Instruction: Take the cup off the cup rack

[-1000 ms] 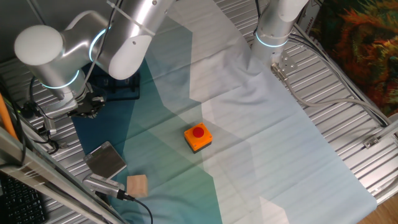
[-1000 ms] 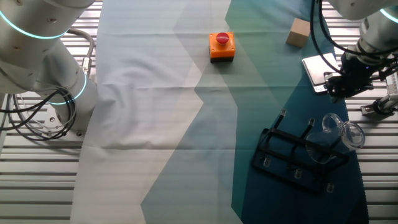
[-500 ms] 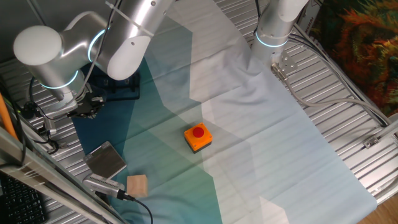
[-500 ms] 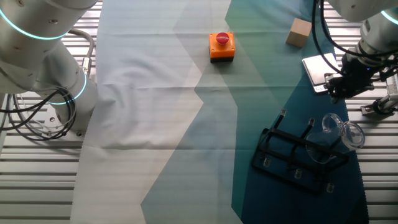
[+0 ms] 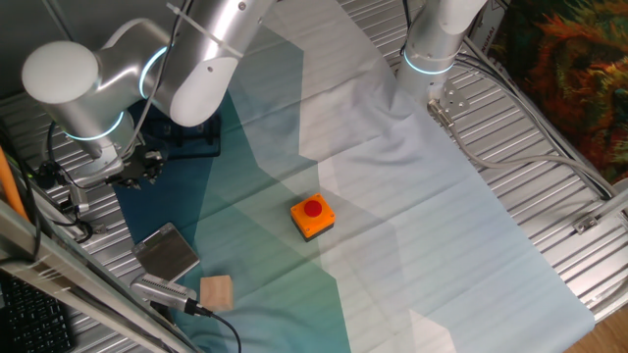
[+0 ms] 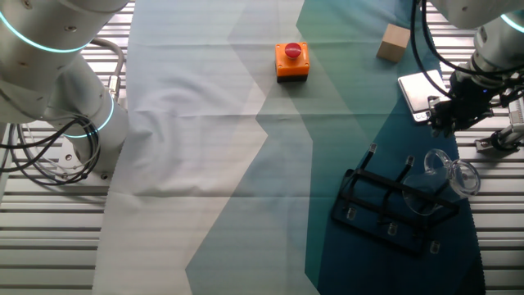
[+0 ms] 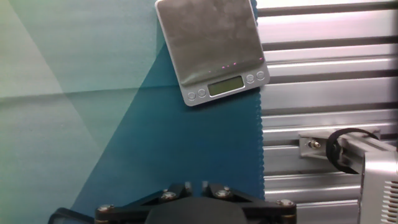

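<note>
Hovering above the blue end of the cloth, the hand (image 6: 452, 114) hangs just beside a small grey scale (image 6: 419, 88) and short of the cup rack (image 6: 395, 206), with the approach step of the task apparently not yet finished. Whether its fingers are spread or pressed together cannot be told: the hand view shows only the dark base of the hand (image 7: 196, 202), and both fixed views show it as a dark cluster. Nothing appears to be held.

The cup (image 6: 449, 174), clear and hard to read, sits tilted over a peg at the rack's far right corner, close to the edge of the cloth and the ribbed metal tabletop (image 6: 491, 221). From the opposite camera the rack (image 5: 192, 139) is mostly hidden behind the arm's grey elbow, and the cup cannot be made out.

Judging by the layout, the next move calls for the hand to travel away from the scale toward the rack, line up with the tumbler's wall and close on it, then lift along the peg's line so the glass does not snag on the wire.

Room is tight on that side: a clamp and cable (image 7: 339, 149) lie on the tabletop just past the cloth's edge. Open cloth stretches well apart toward the orange button box (image 6: 291, 61) and the wooden block (image 6: 393, 42), offering free space to set the cup down.
</note>
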You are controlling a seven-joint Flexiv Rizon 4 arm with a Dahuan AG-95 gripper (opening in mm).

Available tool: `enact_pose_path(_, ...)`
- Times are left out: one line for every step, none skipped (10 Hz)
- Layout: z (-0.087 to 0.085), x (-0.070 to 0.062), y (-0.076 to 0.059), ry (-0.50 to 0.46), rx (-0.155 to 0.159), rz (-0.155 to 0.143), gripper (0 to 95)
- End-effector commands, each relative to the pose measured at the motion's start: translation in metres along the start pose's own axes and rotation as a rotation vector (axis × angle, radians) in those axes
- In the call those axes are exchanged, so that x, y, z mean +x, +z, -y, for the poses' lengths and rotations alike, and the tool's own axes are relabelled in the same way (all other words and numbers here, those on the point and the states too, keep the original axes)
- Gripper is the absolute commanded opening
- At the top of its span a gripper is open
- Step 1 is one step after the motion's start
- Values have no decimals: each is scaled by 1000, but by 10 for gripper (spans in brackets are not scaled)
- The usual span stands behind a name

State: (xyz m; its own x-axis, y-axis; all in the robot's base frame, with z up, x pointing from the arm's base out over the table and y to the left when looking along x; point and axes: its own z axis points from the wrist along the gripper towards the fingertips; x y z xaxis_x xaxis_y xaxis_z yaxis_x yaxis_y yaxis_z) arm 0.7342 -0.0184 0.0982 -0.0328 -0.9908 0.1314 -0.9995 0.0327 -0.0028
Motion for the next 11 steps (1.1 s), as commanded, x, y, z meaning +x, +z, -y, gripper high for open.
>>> enact_pose_path(-1,3,1,-2,1,-11,190)
enact_pose_path(-1,4,1,-3,1,-9,190)
enact_pose_path(-1,6,3,-8,2,-6,190)
enact_pose_path(-1,8,4,-9,3,-6,190)
enact_pose_path(-1,9,5,-12,3,-5,190)
enact_pose_path(-1,10,6,-12,3,-5,190)
enact_pose_path(-2,10,6,-12,4,-5,190)
enact_pose_path(-2,11,6,-12,5,-7,190)
enact_pose_path(-2,11,6,-13,5,-7,190)
enact_pose_path(-3,14,7,-13,6,-4,190)
enact_pose_path(-4,17,8,-15,7,-5,190)
